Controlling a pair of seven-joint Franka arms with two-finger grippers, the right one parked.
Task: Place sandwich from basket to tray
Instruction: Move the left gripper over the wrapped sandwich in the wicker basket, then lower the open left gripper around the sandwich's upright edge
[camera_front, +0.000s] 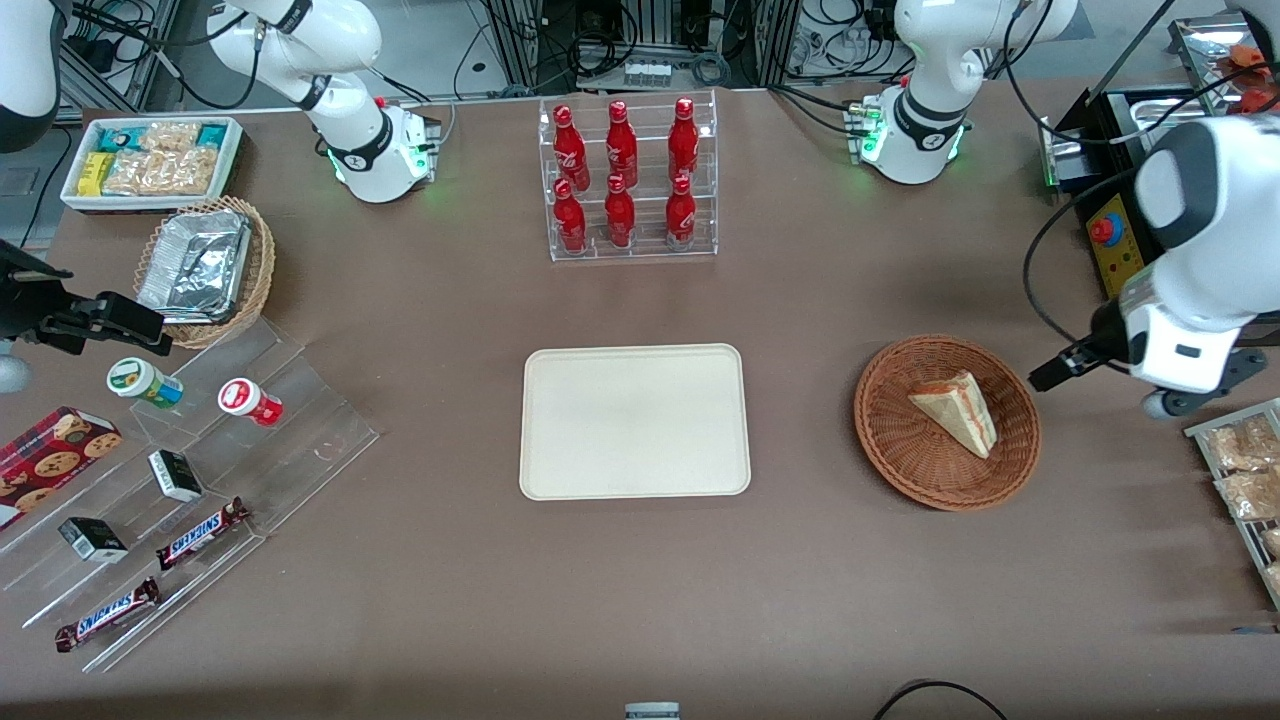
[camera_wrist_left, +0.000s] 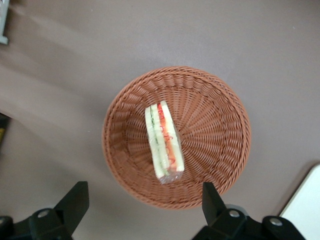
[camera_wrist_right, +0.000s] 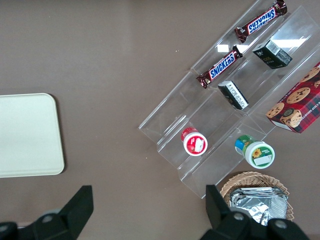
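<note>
The sandwich (camera_front: 957, 409) lies in the reddish-brown wicker basket (camera_front: 900, 440), right of centre in the front frame, with the cream tray (camera_front: 634, 421) bare at centre. The left gripper (camera_wrist_left: 142, 200) hovers above the basket, fingers (camera_wrist_left: 75, 197) spread wide, holding nothing

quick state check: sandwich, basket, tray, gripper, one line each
sandwich: lying in the basket, not gripped
basket: upright on the table, holding only the sandwich
tray: flat on the table, nothing on it
gripper: open, above the basket, clear of the sandwich
</note>
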